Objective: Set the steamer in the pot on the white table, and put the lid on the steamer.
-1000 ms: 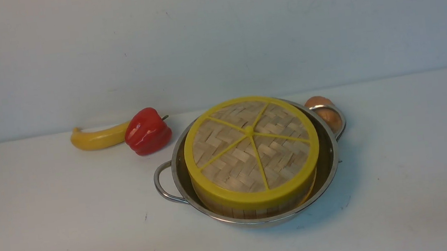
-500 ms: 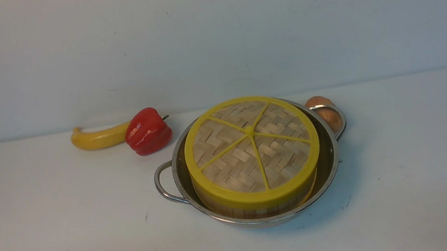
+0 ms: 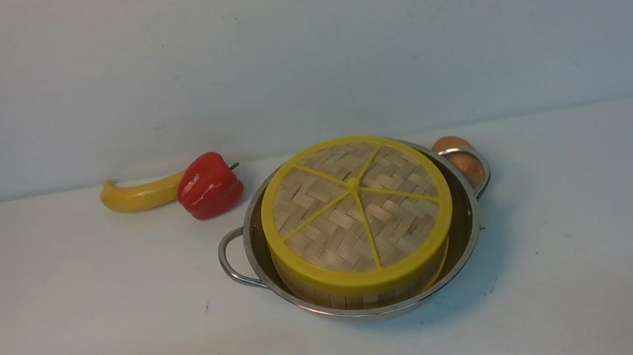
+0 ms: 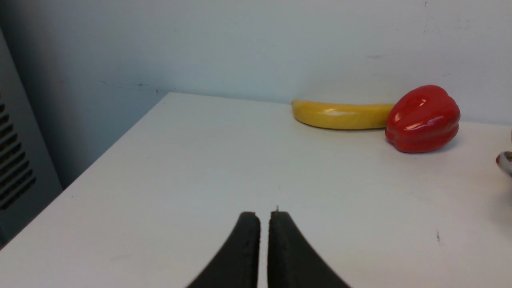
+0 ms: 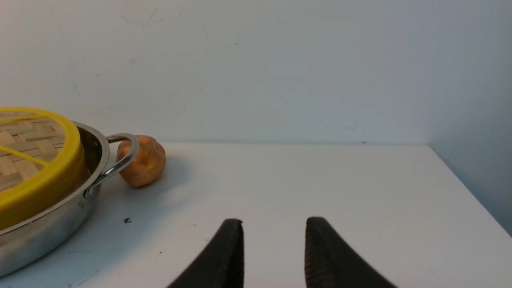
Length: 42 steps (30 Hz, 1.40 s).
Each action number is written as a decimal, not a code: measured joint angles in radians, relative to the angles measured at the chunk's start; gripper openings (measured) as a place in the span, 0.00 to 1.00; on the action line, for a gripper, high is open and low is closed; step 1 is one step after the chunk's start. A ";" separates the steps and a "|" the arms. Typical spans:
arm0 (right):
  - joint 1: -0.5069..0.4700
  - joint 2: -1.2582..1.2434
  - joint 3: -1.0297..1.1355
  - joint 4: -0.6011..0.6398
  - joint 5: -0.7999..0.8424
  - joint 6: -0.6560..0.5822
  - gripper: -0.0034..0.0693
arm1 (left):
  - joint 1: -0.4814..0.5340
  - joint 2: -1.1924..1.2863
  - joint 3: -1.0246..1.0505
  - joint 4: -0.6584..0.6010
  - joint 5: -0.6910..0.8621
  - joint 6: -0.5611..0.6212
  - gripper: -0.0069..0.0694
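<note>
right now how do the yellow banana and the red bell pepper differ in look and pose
The yellow curved banana is long and slim; the red glossy bell pepper is chunky and rounded. The banana lies flat, while the pepper sits tilted, stem towards the pot. Both rest on the white table.

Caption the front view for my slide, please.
Lidded bamboo steamer sitting inside the steel pot, its woven lid on top, red pepper and banana nearby.

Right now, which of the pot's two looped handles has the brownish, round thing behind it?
The right-hand handle, over on the red pepper's far side; the other loops out nearer the pepper.
</note>
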 joint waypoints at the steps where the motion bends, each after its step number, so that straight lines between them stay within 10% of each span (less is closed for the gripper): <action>1: 0.000 0.000 0.000 0.000 0.000 0.000 0.38 | 0.000 0.000 0.000 0.000 0.000 0.000 0.13; 42: 0.000 0.000 0.001 0.000 0.000 0.001 0.38 | 0.000 0.000 0.000 0.000 0.000 0.000 0.16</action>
